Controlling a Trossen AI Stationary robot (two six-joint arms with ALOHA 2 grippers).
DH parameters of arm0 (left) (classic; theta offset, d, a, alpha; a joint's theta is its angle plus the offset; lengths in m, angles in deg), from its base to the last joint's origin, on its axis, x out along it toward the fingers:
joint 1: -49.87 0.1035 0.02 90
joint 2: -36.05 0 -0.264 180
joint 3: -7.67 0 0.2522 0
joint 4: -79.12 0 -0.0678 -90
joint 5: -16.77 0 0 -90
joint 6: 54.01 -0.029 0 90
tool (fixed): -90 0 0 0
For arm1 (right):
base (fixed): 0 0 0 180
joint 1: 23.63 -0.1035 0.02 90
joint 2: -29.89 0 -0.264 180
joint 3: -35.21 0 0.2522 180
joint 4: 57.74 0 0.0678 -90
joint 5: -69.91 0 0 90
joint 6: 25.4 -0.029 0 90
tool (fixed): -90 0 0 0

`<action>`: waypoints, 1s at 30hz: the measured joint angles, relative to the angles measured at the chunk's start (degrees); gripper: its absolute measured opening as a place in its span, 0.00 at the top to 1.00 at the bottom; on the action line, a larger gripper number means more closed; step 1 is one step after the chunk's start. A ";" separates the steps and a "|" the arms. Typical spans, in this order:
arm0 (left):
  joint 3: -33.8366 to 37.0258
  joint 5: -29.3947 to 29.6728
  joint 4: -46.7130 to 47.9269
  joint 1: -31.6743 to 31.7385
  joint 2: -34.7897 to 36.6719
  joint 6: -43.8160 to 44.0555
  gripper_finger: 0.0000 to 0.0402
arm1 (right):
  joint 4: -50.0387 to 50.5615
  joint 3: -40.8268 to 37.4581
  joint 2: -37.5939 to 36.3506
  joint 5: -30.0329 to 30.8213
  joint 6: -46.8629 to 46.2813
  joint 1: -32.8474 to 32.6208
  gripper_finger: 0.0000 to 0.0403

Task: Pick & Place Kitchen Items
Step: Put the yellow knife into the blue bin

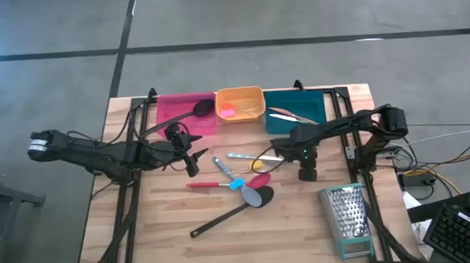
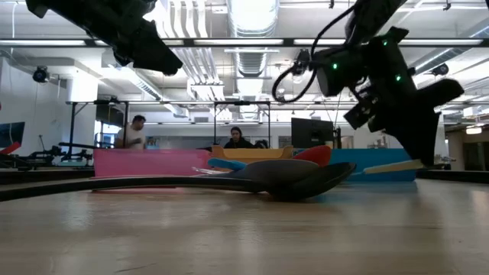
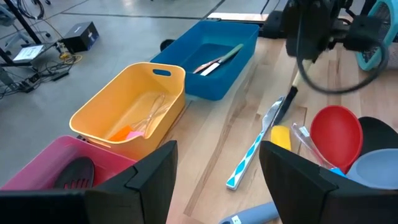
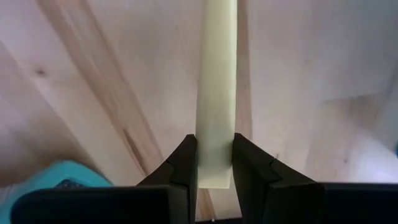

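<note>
Now, from above, the wooden table [image 1: 144,233] is showing bare planks along its near edge, while the pink bin [image 1: 173,110], orange bin [image 1: 239,93] and teal bin [image 1: 318,103] are sitting in a row against the far edge. The left gripper [image 1: 194,156] is hovering just in front of the pink bin, which is holding a black slotted spoon [image 1: 200,109]. Mid-table, the utensils are lying clustered: a red spoon [image 1: 250,181], a grey spoon [image 1: 258,196] and a long black spoon [image 1: 219,221], with clear planks to either side. The right gripper [image 1: 306,173] is sitting right of the cluster, and a metal box grater [image 1: 348,218] is lying near the right front corner. Down at table level, the dark spoon bowls [image 2: 298,179] are lying low on smooth wood, with both arms hanging above and one person standing and one sitting in the room behind. Through the left wrist camera, the left fingers [image 3: 155,174] are standing spread with nothing between them, looking over the rounded plastic bins and a slim blue-tipped utensil [image 3: 255,146]. Through the right wrist camera, the right fingers [image 4: 186,162] are pinching a flat, straight-sided cream handle [image 4: 216,81] lying over pale grained wood.
</note>
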 joint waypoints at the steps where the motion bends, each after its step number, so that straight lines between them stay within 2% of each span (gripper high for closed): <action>1: 0.01 0.00 0.02 0.00 0.00 0.00 0.42 | 0.45 0.00 -1.00 0.15 0.00 0.00 0.85; 11: 0.01 -0.02 0.03 0.00 -0.02 0.09 0.42 | 2.55 0.02 -16.26 2.54 -3.10 0.00 0.85; 19: 0.01 -0.02 -0.01 0.00 -0.02 0.70 0.42 | 2.29 2.45 -27.95 15.45 -1.20 1.89 0.85; 23: 0.01 -0.02 -0.01 0.00 -0.02 1.01 0.42 | 2.14 4.42 -29.77 18.62 1.83 6.05 0.85; 30: 0.01 0.00 0.01 -0.01 -0.02 1.01 0.42 | 1.66 7.77 -28.42 18.97 9.40 16.18 0.85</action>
